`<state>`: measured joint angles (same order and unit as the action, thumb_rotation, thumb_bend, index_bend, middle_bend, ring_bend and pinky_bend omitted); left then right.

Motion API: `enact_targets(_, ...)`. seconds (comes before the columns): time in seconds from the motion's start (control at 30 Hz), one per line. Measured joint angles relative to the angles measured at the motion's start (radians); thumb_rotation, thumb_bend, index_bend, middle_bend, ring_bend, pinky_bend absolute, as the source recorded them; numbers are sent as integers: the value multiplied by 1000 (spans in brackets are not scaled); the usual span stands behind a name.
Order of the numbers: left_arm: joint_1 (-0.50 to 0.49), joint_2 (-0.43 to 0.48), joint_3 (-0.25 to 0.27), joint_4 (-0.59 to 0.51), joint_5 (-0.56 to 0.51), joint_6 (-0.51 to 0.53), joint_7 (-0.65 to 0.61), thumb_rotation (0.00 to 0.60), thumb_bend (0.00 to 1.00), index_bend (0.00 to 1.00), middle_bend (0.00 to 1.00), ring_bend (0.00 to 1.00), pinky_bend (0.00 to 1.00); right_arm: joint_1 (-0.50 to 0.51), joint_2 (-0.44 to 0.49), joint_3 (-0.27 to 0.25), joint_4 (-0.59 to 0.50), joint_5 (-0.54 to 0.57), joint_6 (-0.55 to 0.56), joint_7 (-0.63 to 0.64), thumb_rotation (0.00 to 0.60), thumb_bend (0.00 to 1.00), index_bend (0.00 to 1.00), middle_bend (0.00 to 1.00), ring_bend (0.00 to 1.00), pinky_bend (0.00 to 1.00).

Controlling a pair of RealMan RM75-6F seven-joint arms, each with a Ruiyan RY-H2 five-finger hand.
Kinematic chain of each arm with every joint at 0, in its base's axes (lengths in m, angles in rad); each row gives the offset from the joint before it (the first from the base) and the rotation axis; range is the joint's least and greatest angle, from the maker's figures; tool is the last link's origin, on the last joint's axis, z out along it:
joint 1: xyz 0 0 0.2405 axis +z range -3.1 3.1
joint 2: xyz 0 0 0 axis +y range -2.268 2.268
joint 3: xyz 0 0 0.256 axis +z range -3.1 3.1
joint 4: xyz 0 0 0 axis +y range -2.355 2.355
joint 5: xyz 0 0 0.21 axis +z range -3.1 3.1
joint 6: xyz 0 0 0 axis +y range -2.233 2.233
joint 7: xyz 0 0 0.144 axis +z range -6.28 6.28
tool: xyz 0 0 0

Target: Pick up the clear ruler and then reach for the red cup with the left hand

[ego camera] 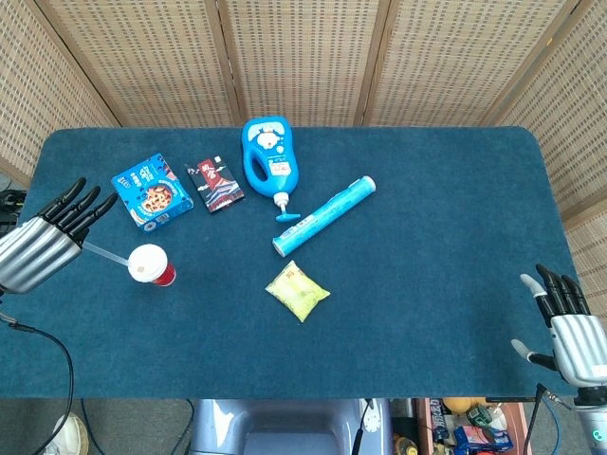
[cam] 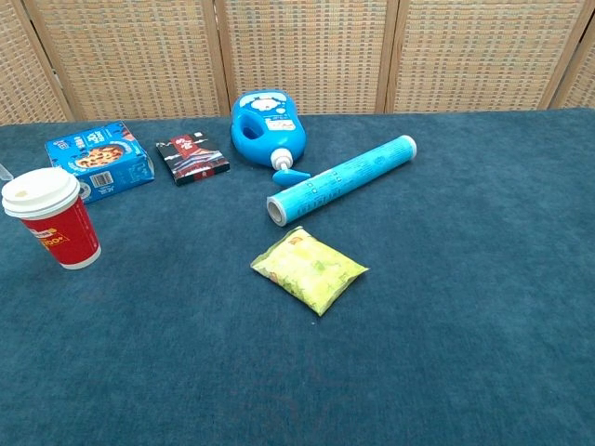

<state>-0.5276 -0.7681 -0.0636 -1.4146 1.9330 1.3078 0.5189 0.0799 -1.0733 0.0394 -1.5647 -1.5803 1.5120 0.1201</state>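
Note:
The red cup (ego camera: 152,266) with a white lid stands upright at the table's left; the chest view shows the cup (cam: 52,221) too. My left hand (ego camera: 44,244) hovers at the table's left edge, fingers stretched out toward the far side. It holds the clear ruler (ego camera: 106,253), which sticks out from under the hand to the right, its tip close beside the cup's lid. I cannot tell whether they touch. My right hand (ego camera: 570,328) sits off the table's near right corner with fingers apart, holding nothing. Neither hand shows in the chest view.
A blue snack box (ego camera: 152,192) and a dark packet (ego camera: 217,184) lie beyond the cup. A blue bottle (ego camera: 269,160), a blue tube (ego camera: 323,216) and a yellow pouch (ego camera: 298,291) occupy the middle of the blue table (ego camera: 446,246).

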Motion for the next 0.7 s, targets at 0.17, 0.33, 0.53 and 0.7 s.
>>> enact_targets(0.17, 1, -9, 2, 1, -3, -2, -1, 600, 381, 642, 0, 0, 0, -1, 1, -1, 0, -1, 1, 2, 600, 0, 0, 0, 0, 0)
enact_targets(0.33, -1, -27, 4, 2, 0, -2, -2, 600, 380, 642, 0, 0, 0, 0, 1, -1, -1, 0, -2, 1, 600, 0, 0, 0, 0, 0)
enact_targets(0.53, -9, -37, 6, 0, 4, -14, 9, 600, 380, 642, 0, 0, 0, 0, 1, 0, -1, 2, -2, 2, 600, 0, 0, 0, 0, 0)
enact_targets(0.7, -6, -35, 7, 1, -1, -12, 8, 600, 381, 642, 0, 0, 0, 1, 0, 0, 2, 3, -6, 3, 600, 0, 0, 0, 0, 0)
